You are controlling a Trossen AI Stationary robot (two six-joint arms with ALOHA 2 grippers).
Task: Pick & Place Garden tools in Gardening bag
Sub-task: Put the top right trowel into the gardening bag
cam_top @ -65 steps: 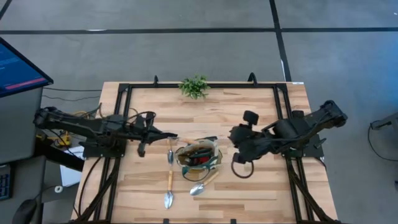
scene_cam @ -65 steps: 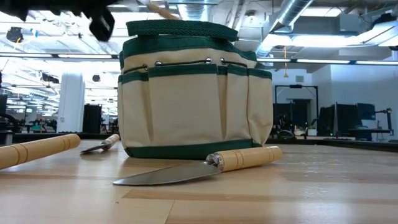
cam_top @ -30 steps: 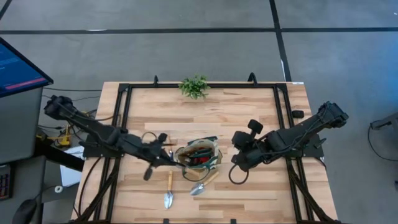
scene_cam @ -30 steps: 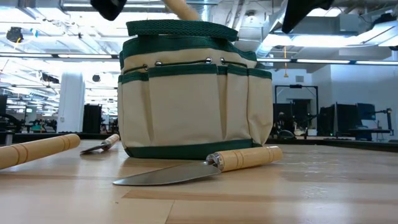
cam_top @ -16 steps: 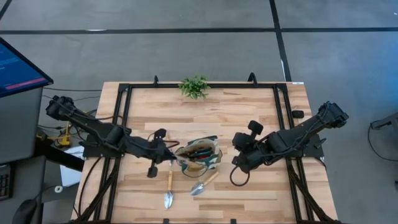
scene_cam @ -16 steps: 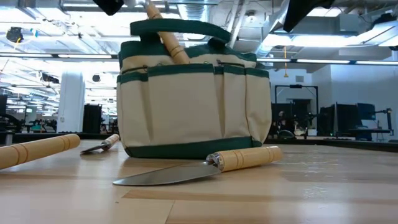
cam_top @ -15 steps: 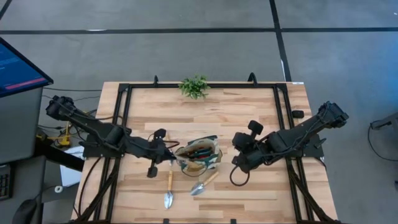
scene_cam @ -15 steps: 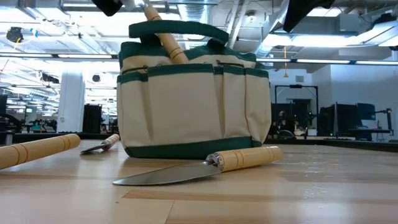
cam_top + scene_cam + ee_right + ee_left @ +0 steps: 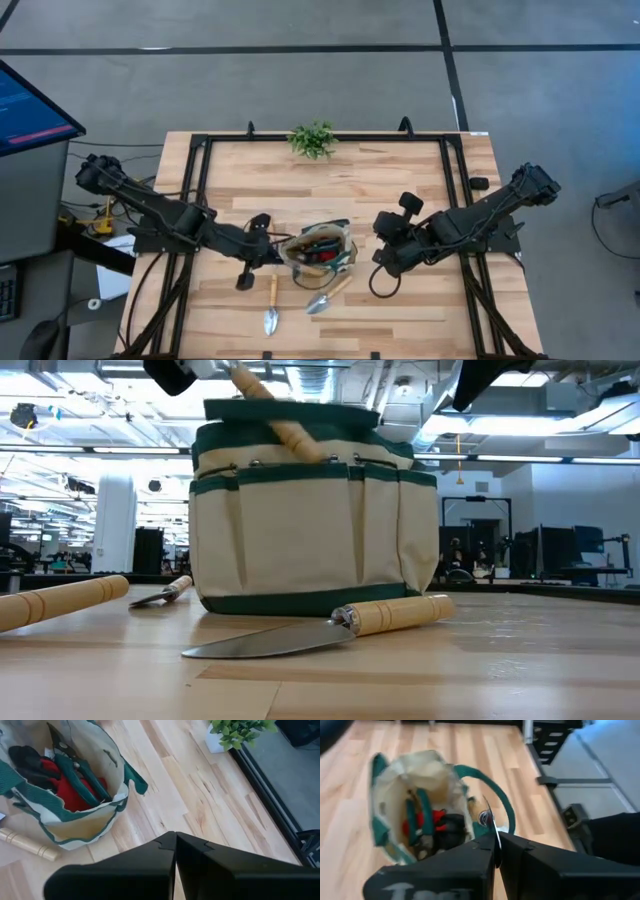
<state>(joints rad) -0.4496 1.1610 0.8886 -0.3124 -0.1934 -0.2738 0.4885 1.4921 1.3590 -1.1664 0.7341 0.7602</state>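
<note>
Since half a second ago, the wooden-handled tool (image 9: 285, 422) at the bag's mouth has tipped from steeply upright to lying slantwise across the near rim, while the left arm has barely shifted. The left gripper (image 9: 272, 249) sits at the left edge of the gardening bag (image 9: 319, 251); its fingers are pressed together, and whether they grip that handle cannot be made out, as the arm's dark body hides the contact from above and only a thin silver edge (image 9: 490, 820) shows past them in the left wrist view. The right gripper (image 9: 384, 257), fingers likewise closed and holding nothing visible, hovers just right of the bag.

Inside the bag lie green-handled shears (image 9: 75, 765), a red item (image 9: 70, 787) and something black (image 9: 451, 827), its shape unclear. Three wooden-handled tools lie on the table near the bag; in the low view one's handle is cut off at the left edge.

The table (image 9: 420, 310) is pale wood planking in a black frame, with a small leafy plant (image 9: 312, 139) at its far edge. Grey floor surrounds it, a monitor (image 9: 28, 104) stands to the left, and an open hall with ceiling lights lies beyond.
</note>
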